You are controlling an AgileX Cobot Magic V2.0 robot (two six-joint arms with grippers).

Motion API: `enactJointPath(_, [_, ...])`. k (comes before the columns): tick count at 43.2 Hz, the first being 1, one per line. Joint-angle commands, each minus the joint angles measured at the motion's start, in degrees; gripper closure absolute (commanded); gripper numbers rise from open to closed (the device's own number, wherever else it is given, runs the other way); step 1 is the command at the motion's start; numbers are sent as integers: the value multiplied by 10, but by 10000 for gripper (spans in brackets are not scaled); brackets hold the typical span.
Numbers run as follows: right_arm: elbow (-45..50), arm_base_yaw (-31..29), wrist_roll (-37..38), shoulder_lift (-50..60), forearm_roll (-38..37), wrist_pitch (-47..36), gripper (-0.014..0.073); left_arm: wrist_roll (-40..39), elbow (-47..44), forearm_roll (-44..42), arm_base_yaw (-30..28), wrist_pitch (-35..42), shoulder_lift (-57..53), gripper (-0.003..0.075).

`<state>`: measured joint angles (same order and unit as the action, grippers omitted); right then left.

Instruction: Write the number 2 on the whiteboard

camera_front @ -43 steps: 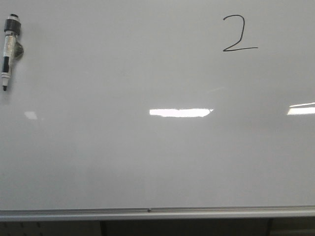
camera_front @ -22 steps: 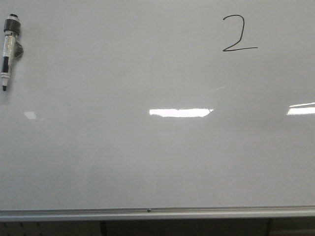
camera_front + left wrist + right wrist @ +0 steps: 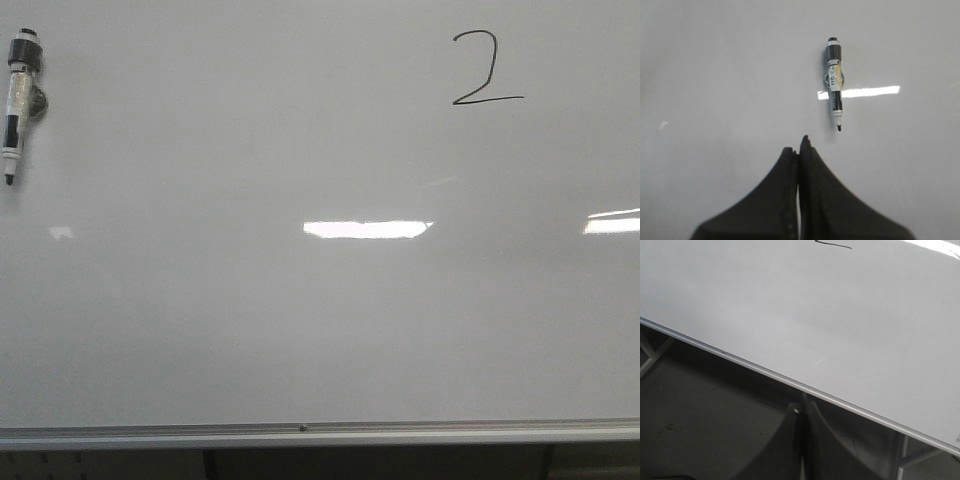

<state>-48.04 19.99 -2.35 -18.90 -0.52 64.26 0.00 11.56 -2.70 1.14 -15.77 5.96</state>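
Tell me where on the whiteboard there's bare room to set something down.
Most of the whiteboard is bare: the whole stretch between the marker at its left edge and the number 2 toward the upper right, and everything below both down to the silver edge strip. Nothing is crowded; only those two corners are taken.

I see the whiteboard (image 3: 300,330) is smooth and glossy, with a thin metal edge strip (image 3: 320,434). The marker (image 3: 834,84) looks plastic; my left gripper (image 3: 799,150) is matt black.
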Motion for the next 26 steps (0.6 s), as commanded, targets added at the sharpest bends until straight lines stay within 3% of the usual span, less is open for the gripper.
enactJointPath(1, [-11,-5,-2,-6,-6,-42,662,0,-43,4,-14,124,-31,739])
enactJointPath(10, [-11,-5,-2,-6,-6,-42,662,0,-131,4,-27,235,-73,739])
enactJointPath(26, [-11,-5,-2,-6,-6,-40,662,0,-131,22,-27,222,-73,739])
